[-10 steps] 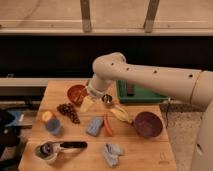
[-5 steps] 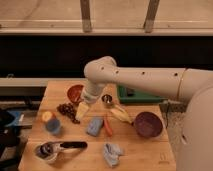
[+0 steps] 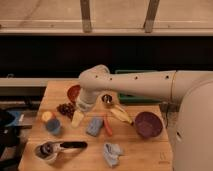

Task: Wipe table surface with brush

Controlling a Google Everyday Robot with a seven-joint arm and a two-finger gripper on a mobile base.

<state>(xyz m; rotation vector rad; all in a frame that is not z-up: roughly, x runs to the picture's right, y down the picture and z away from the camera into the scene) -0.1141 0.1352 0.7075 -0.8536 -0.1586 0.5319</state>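
Note:
The table surface (image 3: 145,155) is a light-brown wooden top filling the lower middle of the camera view. The brush (image 3: 65,147) lies at its front left, black handle pointing right and round head at the left end. My gripper (image 3: 82,106) hangs from the pale arm over the left-middle of the table, just right of a red bowl (image 3: 73,92). It is well behind the brush and apart from it.
Dark grapes (image 3: 65,108), a blue cup, an orange object, a blue sponge (image 3: 93,126), a red carrot-like piece (image 3: 108,128), a banana (image 3: 120,114), a metal scoop (image 3: 106,98), a purple bowl (image 3: 148,124), a crumpled blue cloth (image 3: 112,152) and a green tray (image 3: 140,98) crowd the table.
The arm has swung left and lower, keeping the gripper beside the red bowl. The brush and other objects have not moved.

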